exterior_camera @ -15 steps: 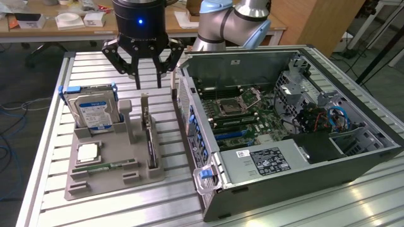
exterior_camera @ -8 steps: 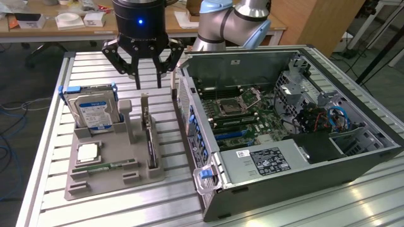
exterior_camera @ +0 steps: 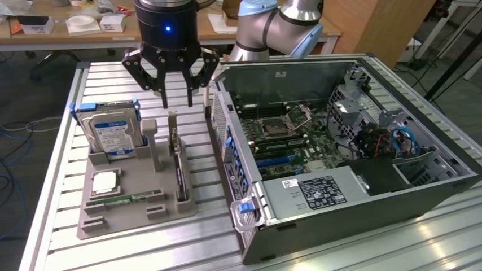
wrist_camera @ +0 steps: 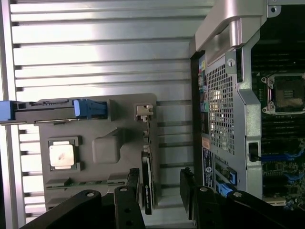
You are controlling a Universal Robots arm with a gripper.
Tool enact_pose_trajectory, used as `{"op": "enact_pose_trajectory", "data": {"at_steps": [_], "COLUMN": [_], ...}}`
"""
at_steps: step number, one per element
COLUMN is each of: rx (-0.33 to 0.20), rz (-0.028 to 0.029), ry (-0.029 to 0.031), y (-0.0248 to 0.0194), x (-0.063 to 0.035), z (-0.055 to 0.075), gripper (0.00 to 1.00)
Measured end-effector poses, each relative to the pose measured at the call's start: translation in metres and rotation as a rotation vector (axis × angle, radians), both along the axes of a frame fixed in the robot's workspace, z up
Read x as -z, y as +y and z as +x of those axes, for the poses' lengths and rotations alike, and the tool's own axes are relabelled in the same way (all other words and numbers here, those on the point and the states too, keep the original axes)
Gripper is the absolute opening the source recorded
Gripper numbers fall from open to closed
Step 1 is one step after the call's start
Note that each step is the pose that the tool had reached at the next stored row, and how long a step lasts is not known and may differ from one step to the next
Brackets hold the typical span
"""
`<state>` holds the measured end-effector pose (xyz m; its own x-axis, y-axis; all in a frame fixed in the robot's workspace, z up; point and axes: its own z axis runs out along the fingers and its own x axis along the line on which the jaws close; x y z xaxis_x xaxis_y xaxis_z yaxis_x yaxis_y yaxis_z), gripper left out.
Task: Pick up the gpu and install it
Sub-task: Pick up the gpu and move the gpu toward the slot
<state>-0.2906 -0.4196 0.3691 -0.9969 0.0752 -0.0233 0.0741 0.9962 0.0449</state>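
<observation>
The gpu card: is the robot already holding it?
No, the gpu stands on edge in the grey holder, with the open jaws above it and apart from it.

black gripper [exterior_camera: 180,100], blue light [exterior_camera: 167,27], silver arm [exterior_camera: 299,10], pale blue joint caps [exterior_camera: 304,44]

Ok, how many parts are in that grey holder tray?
4: hard drive standing upright, processor flat next to it, memory stick on edge beside the processor, gpu on edge along the side nearest the case. None looks hidden.
</observation>
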Motion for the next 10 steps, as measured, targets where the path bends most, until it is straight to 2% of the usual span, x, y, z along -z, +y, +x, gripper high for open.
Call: {"op": "enact_pose_trajectory", "data": {"at_steps": [10], "rx": [0.0], "rz": [-0.0001], "ry": [0.0001], "y": [0.0], "x": [0.0064], "z": [0.0], "gripper": [0.47]}}
